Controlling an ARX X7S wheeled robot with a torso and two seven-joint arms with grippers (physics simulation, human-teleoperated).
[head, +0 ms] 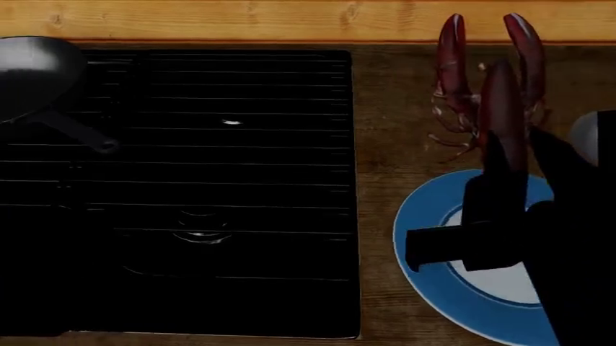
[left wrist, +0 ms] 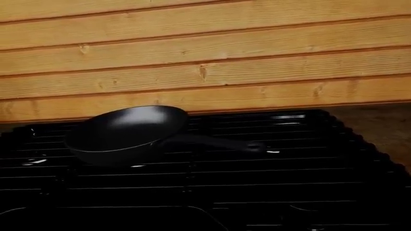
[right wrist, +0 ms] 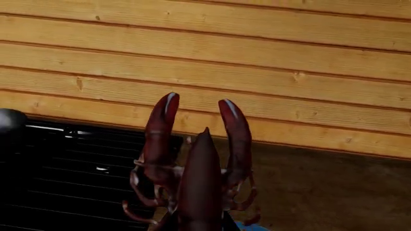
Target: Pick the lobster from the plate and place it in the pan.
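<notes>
The dark red lobster [head: 503,101] hangs lifted above the far edge of the blue-rimmed plate [head: 433,238], claws pointing at the wall. My right gripper [head: 498,169] is shut on its tail end. In the right wrist view the lobster [right wrist: 202,168] fills the middle, its body hiding the fingers, with a sliver of the plate [right wrist: 255,226] below. The black pan [head: 34,72] sits on the far left corner of the stove, its handle [head: 82,133] pointing toward the middle of the stove. The left wrist view shows the pan [left wrist: 125,130] and nothing inside it. My left gripper does not show.
A black stove grate [head: 241,180] covers the left and middle. A strip of brown wooden counter [head: 385,108] separates it from the plate. A light wooden plank wall [head: 288,18] closes the far side.
</notes>
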